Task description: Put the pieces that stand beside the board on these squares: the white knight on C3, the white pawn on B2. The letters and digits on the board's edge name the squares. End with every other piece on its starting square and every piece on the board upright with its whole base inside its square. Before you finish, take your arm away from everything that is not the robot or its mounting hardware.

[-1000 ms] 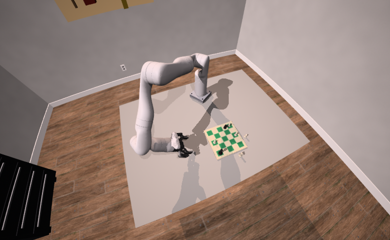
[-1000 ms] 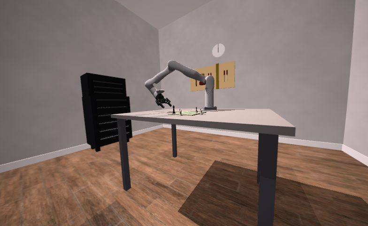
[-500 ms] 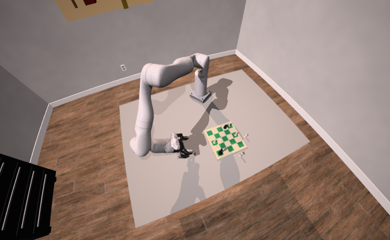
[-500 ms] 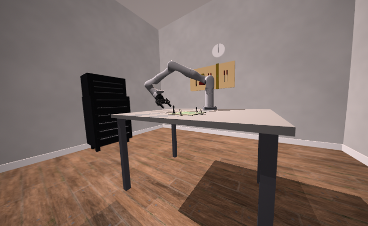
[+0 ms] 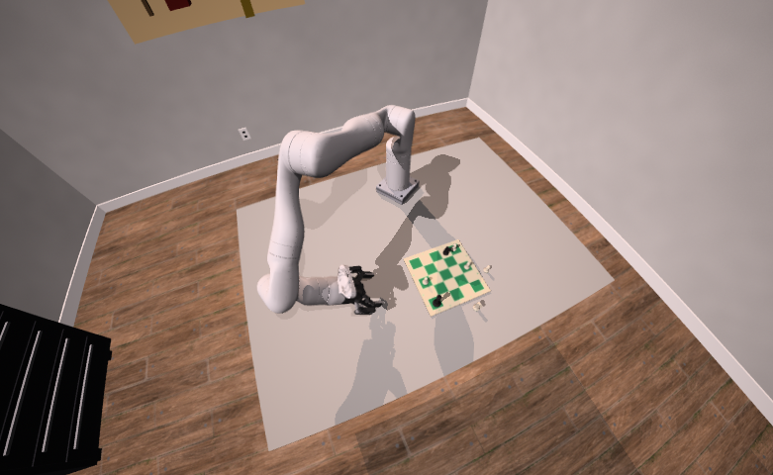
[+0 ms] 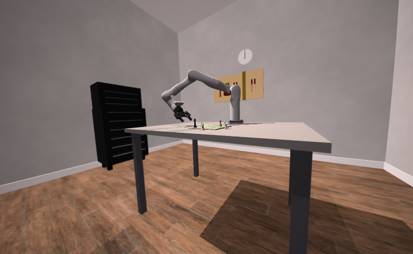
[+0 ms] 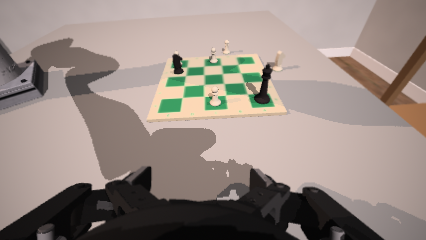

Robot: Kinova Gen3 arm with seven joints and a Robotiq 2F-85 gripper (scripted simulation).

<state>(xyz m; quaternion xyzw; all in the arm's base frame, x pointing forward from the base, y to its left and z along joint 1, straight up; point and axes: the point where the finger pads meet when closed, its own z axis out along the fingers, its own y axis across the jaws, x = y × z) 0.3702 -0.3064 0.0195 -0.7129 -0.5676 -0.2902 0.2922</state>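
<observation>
We start with our end effector (image 7: 200, 200), which is closest to us in the wrist view. Its black fingers are spread wide and hold nothing. It hangs in the air over the worktop (image 7: 325, 150), a little way off from the board (image 7: 218, 85), and its dark shadow falls on the worktop between us and the board.

Next comes the board, with green and cream squares. It lies flat on the worktop. On the near row we see a white pawn (image 7: 214, 96) standing on a green square. Near it, toward the right corner, stands a tall black piece (image 7: 263, 85), also on a green square. Both are upright.

Farther back, on the left side of the board, stands another black piece (image 7: 176, 62). Near the far edge stands a second small white piece (image 7: 213, 55).

Now the pieces beside the board. One small white piece (image 7: 226, 47) stands on the worktop just past the far edge. Another white piece (image 7: 278, 60) stands on the worktop off the right side, near the far corner. They are too small for us to tell which is the knight and which is the pawn. Neither is on the board.

At the left is a corner of the arm's grey base (image 7: 30, 80).
</observation>
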